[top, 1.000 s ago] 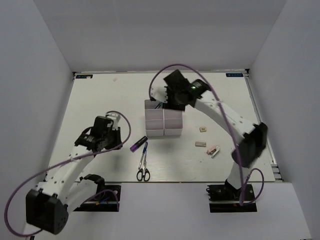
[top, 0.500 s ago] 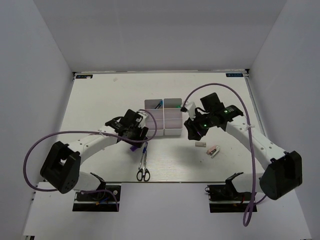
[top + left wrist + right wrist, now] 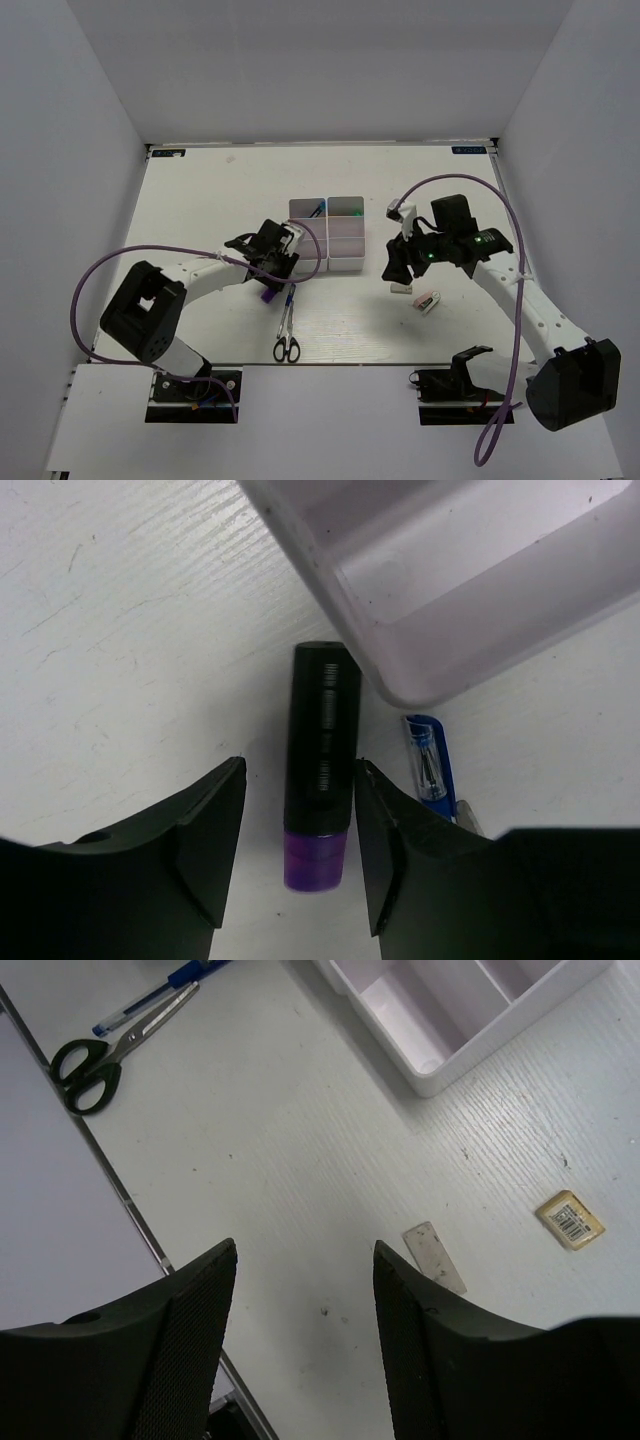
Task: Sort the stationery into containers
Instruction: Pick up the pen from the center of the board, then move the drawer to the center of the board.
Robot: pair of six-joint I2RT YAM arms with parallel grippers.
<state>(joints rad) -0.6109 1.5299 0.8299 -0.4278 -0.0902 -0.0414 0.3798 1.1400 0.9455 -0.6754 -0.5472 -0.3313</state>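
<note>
The white bins stand mid-table; two far cells hold a blue item and a green item. A purple marker with a black cap lies on the table just in front of a bin. My left gripper is open and straddles the marker, its right finger close against it. A thin blue pen lies beside it. My right gripper is open and empty above the table, next to a white eraser. A beige eraser lies further back.
Black-handled scissors lie near the front edge, with the blue pen just above them. A pink-white piece lies right of the white eraser. The table's front edge runs well in front of my right gripper.
My left gripper has settled lower around the purple marker. My right arm has swung from the bins down and to the right, over the erasers.
</note>
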